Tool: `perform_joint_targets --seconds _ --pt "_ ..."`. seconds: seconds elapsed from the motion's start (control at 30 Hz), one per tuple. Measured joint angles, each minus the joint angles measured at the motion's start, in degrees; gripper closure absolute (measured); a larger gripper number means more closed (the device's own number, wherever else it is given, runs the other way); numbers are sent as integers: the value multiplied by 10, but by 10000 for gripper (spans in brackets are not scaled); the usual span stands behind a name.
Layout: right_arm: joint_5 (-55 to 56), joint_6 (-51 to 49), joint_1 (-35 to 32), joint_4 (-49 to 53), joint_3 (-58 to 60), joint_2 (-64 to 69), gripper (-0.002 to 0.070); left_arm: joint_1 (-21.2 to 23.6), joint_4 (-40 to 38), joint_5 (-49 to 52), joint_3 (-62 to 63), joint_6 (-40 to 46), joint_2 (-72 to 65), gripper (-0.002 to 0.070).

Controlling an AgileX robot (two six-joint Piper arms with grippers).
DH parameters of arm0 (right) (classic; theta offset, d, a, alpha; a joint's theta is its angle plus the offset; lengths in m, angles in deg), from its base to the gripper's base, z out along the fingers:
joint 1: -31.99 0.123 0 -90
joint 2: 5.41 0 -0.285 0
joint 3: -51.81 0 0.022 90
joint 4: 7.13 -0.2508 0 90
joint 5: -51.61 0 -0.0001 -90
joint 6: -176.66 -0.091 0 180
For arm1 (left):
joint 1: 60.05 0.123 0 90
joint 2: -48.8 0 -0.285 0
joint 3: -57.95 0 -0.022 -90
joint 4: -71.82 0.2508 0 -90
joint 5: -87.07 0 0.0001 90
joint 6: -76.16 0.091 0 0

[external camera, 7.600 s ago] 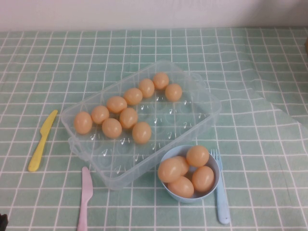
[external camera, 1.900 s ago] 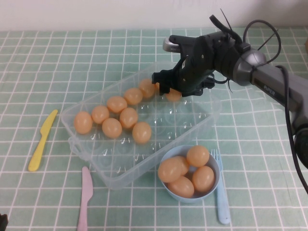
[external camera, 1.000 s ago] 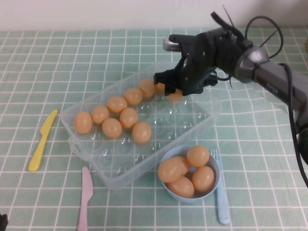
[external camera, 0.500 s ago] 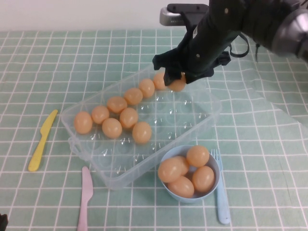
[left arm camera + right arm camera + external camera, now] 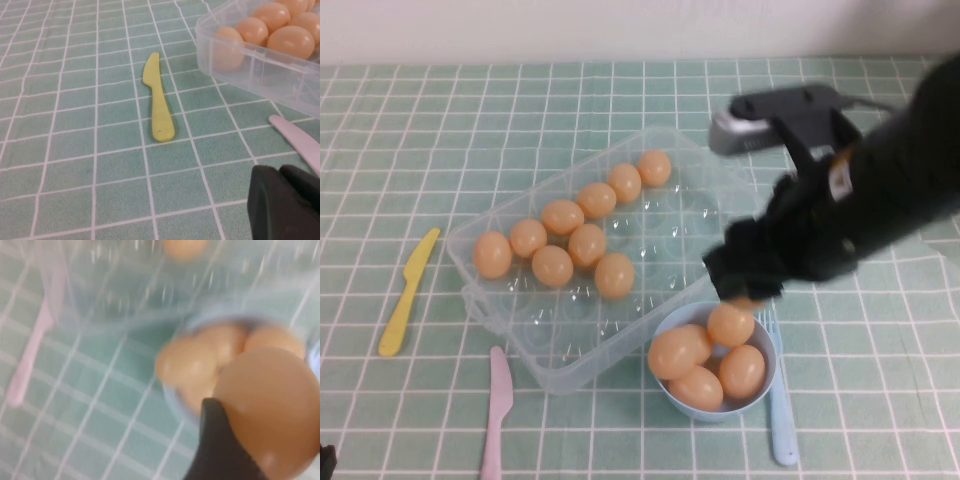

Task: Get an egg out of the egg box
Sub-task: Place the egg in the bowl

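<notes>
Right wrist view: we see the right pincer [image 5: 235, 450] clenched on the egg [image 5: 267, 407] above the blue bowl [image 5: 665, 385], beside the egg box [image 5: 520, 340]; we judge lowering and release come next. Left pincer [image 5: 285, 200], near the yellow knife [image 5: 157, 100]: it is closed.

The right gripper [image 5: 745, 290] has carried the egg [image 5: 270, 410] from the egg box [image 5: 720, 240] to above the bowl [image 5: 665, 325].

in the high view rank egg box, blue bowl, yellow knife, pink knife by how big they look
1. egg box, by far the largest.
2. blue bowl.
3-4. yellow knife and pink knife look alike in length; the pink one runs off the frame's lower edge, so no ranking between them.
</notes>
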Motion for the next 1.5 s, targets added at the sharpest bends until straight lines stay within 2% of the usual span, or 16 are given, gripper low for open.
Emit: perform_joint_targets --seconds 0.2,0.4,0.57,0.77,0.9,1.5 --pt "3 23 1 -28 87 -22 328 0 0 0 0 0 0 679" --pt "26 45 8 -48 101 -9 328 0 0 0 0 0 0 679" --pt "36 162 11 -69 101 10 328 0 0 0 0 0 0 679" --pt "30 348 11 -80 102 24 328 0 0 0 0 0 0 679" --pt "25 425 11 -81 102 24 328 0 0 0 0 0 0 680" --pt "63 434 11 -107 102 74 329 0 0 0 0 0 0 679"
